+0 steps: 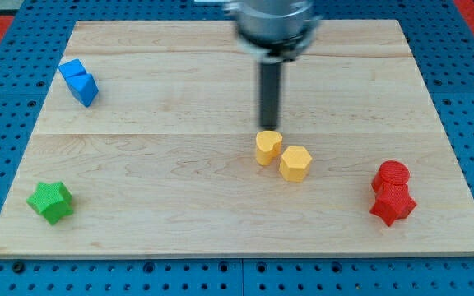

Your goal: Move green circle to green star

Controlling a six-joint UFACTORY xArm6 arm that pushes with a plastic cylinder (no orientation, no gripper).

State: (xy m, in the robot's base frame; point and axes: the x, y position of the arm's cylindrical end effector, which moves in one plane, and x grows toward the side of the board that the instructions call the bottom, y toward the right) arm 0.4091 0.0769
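A green star [50, 201] lies near the board's bottom left corner. No green circle shows anywhere in the view. My tip [268, 126] is at the board's middle, just above a yellow block [268, 147] on the side toward the view's top, close to it or touching it. The green star is far to the tip's lower left.
A second yellow block, a hexagon [295, 163], sits right of the first. Two blue blocks [79, 81] touch at the top left. A red circle [393, 174] and a red star [392, 204] touch at the right. The wooden board [179, 247] lies on a blue pegboard.
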